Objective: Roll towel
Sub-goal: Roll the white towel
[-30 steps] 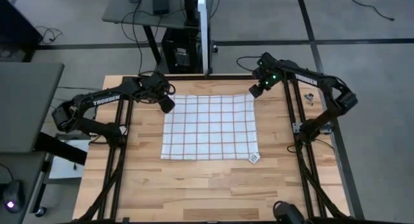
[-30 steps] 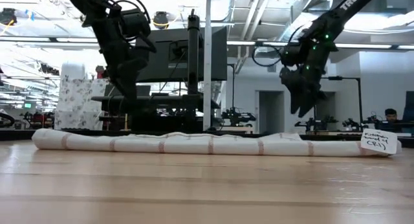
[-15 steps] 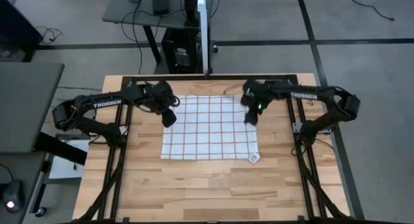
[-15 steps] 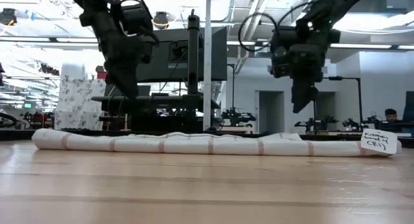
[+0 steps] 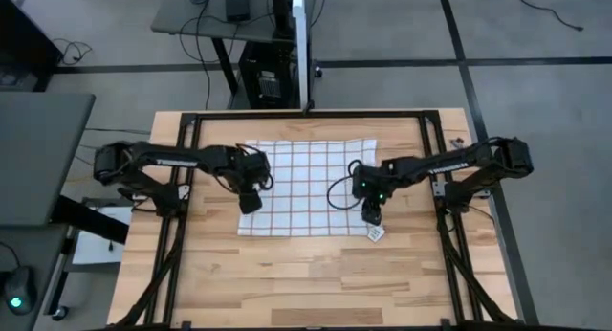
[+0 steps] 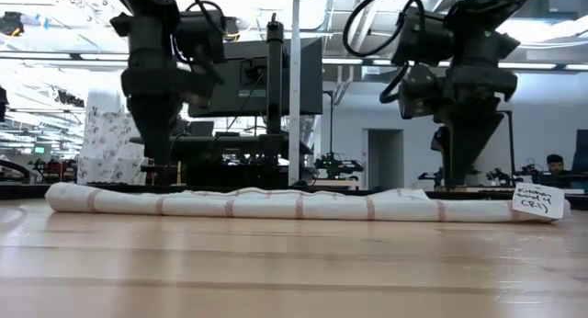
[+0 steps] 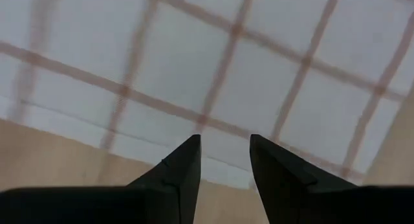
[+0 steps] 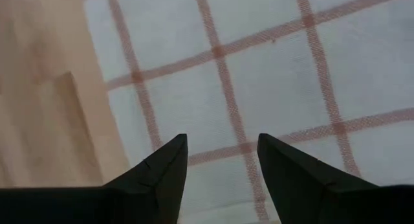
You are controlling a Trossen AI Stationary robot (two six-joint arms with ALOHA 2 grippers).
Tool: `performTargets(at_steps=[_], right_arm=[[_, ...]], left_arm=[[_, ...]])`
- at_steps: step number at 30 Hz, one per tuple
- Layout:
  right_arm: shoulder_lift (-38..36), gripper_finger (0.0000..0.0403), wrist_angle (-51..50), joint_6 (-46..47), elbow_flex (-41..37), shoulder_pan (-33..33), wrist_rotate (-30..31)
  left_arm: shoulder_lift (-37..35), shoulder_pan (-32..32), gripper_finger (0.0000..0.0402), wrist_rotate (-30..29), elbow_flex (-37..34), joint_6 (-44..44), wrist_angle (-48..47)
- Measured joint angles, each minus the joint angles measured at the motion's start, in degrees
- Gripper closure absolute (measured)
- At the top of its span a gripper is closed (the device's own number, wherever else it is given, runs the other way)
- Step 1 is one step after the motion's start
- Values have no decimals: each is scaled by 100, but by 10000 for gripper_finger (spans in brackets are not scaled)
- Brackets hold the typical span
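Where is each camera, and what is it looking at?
High view: above the table, looking straight down on the towel, with both arms, left gripper and right gripper.
Low view: at table height, looking level across; both arms hang down over the towel.
Left wrist view: looks down past its open fingers.
Right wrist view: likewise, past its fingers.
All four views show the towel.

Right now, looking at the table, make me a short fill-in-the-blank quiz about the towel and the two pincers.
1. The towel lies ____ on the wooden table.
2. Its white cloth carries a grid of reddish-brown ____.
3. The left pincer and right pincer hang over the towel's two ____ corners.
4. A small white ____ sticks out near the right pincer.

Missing words: flat; lines; near; tag
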Motion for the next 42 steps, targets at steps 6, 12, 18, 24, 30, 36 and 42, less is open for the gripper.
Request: performTargets(at_steps=[6, 12, 18, 24, 30, 36, 42], right_arm=[[70, 223, -257, -173, -23, 225, 428], [63, 223, -337, -154, -422, 281, 544], [36, 223, -461, -150, -537, 272, 544], [-71, 223, -482, -140, -233, 267, 542], [-30, 223, 23, -475, -122, 267, 542], [68, 223, 71, -632, -157, 267, 542], [68, 223, 7, -564, -512, 267, 542]], left_arm=[[503, -156, 284, -495, 2, -43, -172], [689, -162, 284, -493, 2, -165, -720], [645, -162, 284, -493, 6, -221, -775], [151, -162, 284, -492, 243, -220, -620], [-24, -160, 284, -494, -128, 859, 565], [319, -160, 284, -493, -443, 1018, 439], [356, -160, 284, -491, -586, 955, 106]])
